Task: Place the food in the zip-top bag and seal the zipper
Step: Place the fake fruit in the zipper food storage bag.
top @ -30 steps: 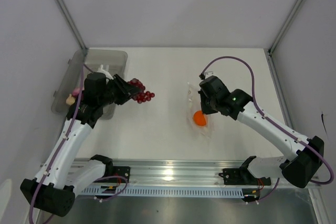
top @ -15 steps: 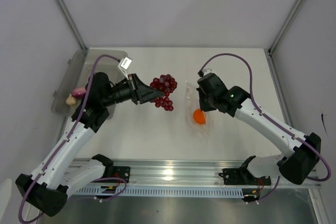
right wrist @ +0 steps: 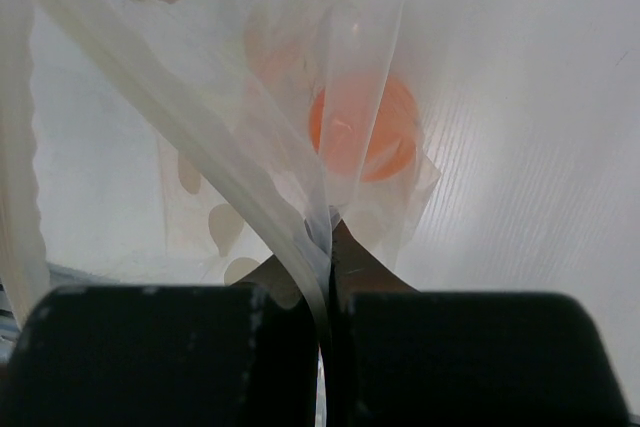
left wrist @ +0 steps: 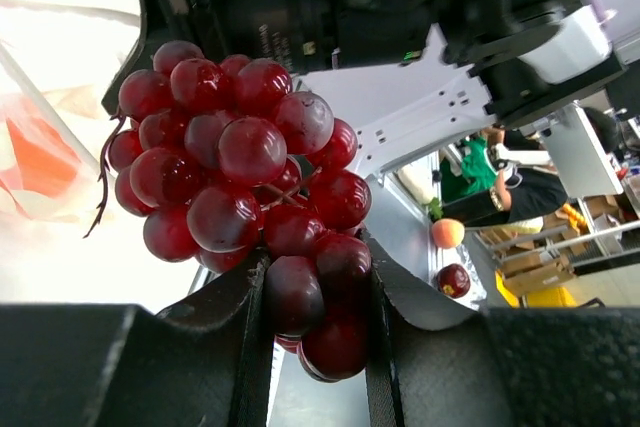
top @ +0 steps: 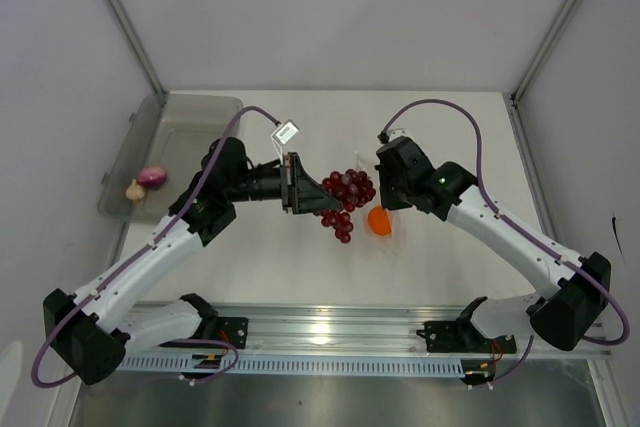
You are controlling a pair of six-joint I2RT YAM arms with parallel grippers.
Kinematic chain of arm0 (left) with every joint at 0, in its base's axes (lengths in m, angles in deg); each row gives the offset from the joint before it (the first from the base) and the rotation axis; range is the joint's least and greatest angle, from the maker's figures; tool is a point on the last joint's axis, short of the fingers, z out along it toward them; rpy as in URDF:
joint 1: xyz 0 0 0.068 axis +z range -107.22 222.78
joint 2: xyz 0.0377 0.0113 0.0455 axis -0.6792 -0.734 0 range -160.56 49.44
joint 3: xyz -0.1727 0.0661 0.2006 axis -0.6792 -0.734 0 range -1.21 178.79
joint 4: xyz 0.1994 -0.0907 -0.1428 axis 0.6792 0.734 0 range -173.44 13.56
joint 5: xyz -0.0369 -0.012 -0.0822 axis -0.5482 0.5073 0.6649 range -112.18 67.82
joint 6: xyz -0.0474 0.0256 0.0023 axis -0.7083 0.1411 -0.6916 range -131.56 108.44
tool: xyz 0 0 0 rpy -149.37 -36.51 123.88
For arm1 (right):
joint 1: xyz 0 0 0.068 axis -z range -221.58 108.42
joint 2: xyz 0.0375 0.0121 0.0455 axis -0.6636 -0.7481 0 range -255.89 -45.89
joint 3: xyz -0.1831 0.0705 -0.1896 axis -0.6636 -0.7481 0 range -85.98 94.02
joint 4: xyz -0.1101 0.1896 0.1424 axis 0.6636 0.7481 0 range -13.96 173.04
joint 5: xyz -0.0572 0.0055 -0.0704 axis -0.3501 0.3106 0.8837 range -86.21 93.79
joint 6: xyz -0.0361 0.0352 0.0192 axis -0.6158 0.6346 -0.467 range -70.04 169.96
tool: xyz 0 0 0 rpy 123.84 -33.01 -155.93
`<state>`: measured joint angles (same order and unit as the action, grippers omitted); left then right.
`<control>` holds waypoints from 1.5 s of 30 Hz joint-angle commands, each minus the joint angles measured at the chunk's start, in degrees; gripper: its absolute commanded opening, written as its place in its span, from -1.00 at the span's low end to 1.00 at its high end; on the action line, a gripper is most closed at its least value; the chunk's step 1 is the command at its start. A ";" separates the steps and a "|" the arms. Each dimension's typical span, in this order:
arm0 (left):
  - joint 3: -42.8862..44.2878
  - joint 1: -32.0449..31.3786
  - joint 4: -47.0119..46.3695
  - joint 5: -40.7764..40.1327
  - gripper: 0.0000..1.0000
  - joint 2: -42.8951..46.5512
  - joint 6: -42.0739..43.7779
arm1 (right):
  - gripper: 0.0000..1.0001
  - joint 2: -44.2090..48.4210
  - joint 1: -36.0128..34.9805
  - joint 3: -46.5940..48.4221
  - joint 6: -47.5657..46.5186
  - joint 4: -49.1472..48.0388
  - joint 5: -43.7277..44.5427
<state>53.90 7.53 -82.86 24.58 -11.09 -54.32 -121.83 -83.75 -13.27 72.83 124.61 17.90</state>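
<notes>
In the middle of the white table (top: pixel 450 127), nearest you, the round orange (top: pixel 379 221) lies inside the crinkly transparent zip-top bag (right wrist: pixel 100 167). Your right gripper (right wrist: pixel 328 272) pinches the bag's mouth edge, with its clear press-seal zipper strip (right wrist: pixel 200 147), tight between closed fingers. Just beyond and to the left, the cluster of dark red berries (top: pixel 345 204) juts from the left gripper (top: pixel 320 197), whose jaws are clamped partway closed on a few of its berries. A second ago that cluster was over by the grey translucent tub (top: pixel 190 107); it has crossed to just beside the bag, so I judge insertion comes next. Farther left, the purple-red onion (top: pixel 152 177) and the small whitish garlic bulb (top: pixel 134 189) wait in the tub, so two items remain.
</notes>
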 commanded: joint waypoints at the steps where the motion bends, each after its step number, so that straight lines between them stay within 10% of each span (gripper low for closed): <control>1: 1.75 -2.01 -1.55 0.18 -0.48 -1.86 3.12 | -1.00 0.27 0.25 2.97 0.86 -0.33 -0.04; 30: 24.51 -12.22 28.07 -14.59 -0.31 -22.61 13.58 | -1.00 2.46 0.51 2.79 2.18 -0.41 -4.35; 45: 21.71 -12.30 28.07 -21.10 0.58 -18.31 14.46 | -1.00 3.52 0.69 1.21 2.35 -0.68 -4.00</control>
<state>75.61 -4.36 -53.33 5.19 -32.46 -40.88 -120.46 -83.31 -12.68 74.76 125.22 13.72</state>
